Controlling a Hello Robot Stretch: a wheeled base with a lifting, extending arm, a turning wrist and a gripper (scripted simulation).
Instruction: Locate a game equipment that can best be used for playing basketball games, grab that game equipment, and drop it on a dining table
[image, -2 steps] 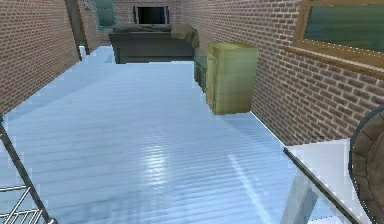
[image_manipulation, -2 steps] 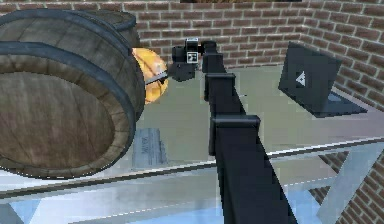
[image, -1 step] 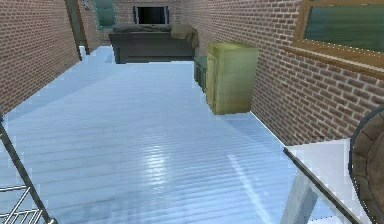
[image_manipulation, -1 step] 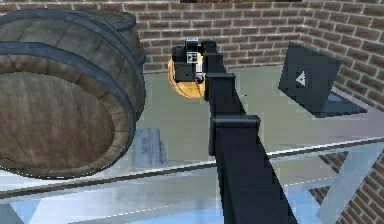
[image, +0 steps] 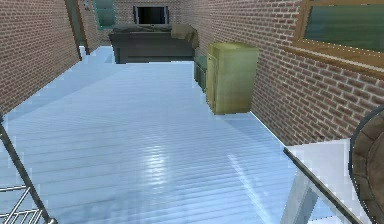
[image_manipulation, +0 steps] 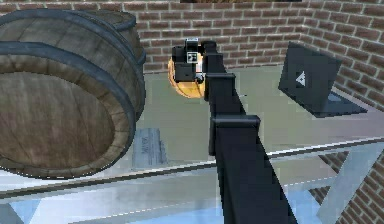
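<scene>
Gripper (image_manipulation: 186, 62) at the orange basketball (image_manipulation: 184, 86) (holding it or not, we cannot tell); we judge it light, roll-prone: grasp across its middle.

Got brick walls (image: 35, 50) either side, glossy pale-blue plank floor (image: 130, 130) down the middle. Dark sofa (image: 150, 45) top centre, olive cabinet (image: 232, 77) hugging the right wall, wood-framed window (image: 345, 25) upper right.
</scene>
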